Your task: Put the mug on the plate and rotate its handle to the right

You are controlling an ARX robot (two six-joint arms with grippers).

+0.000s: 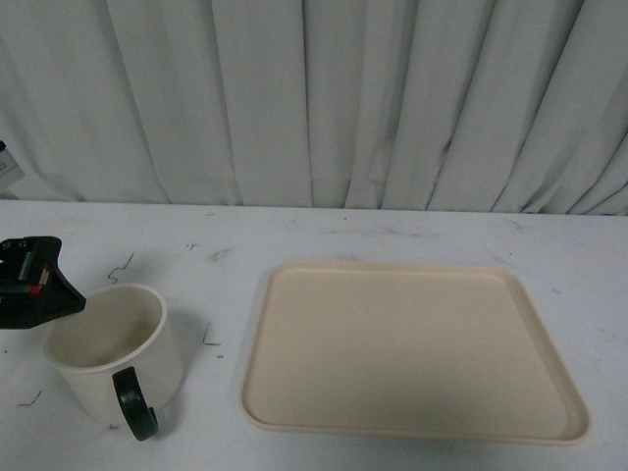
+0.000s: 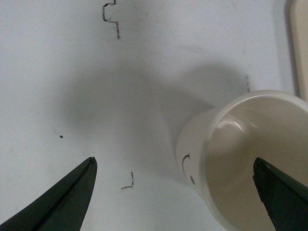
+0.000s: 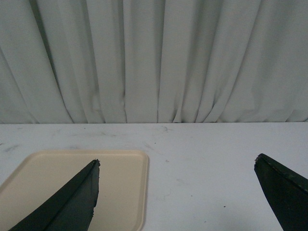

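The cream mug (image 1: 113, 353) stands upright on the white table, left of the plate (image 1: 412, 348). Its black handle (image 1: 133, 402) points toward the front. In the left wrist view the mug (image 2: 240, 159) shows its open mouth and part of the drawn face. My left gripper (image 2: 175, 163) is open above the mug's left side, one fingertip (image 2: 281, 195) over the mug's mouth, the other (image 2: 72, 195) over bare table. In the front view its black fingers show. My right gripper (image 3: 175, 166) is open, high over the table beside the plate (image 3: 120, 187).
A grey-white curtain (image 1: 314, 98) hangs along the table's far edge. The white table (image 1: 392, 235) carries small black marks. The plate's edge shows in the left wrist view (image 2: 301, 43).
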